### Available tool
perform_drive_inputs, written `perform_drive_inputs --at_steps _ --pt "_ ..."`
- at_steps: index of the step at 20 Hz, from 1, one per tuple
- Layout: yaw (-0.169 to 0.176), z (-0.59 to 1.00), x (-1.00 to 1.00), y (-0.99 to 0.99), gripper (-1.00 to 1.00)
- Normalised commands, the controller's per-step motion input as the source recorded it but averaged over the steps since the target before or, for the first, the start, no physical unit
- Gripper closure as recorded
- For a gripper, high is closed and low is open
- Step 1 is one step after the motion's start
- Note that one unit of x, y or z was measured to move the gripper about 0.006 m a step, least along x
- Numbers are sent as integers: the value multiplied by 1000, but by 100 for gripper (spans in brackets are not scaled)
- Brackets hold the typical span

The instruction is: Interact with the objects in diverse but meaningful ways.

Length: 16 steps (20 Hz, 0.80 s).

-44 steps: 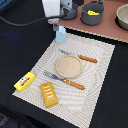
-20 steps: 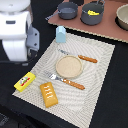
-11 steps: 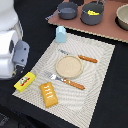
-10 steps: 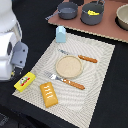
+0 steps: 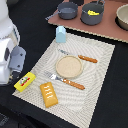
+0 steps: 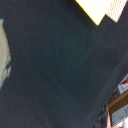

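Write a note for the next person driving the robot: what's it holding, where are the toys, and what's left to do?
Gripper: open, visible in the exterior view; the arm sits at the exterior view's left edge, off the mat.
Toys: yellow box at the mat's near-left corner; bread block beside it on the mat; light blue carton at the mat's far edge; cheese inside one of two grey pots at the back.
Plate sits mid-mat between fork and knife.
Done: nothing evident. Left: pick any toy.
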Motion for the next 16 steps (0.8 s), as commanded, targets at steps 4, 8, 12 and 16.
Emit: perform_drive_inputs --at_steps 4,8,12,16 --pt "128 -41 23 -26 -100" --pt "95 -76 40 -125 -100" --pt "35 -76 68 -185 -100" --pt "0 -21 257 -153 -100"
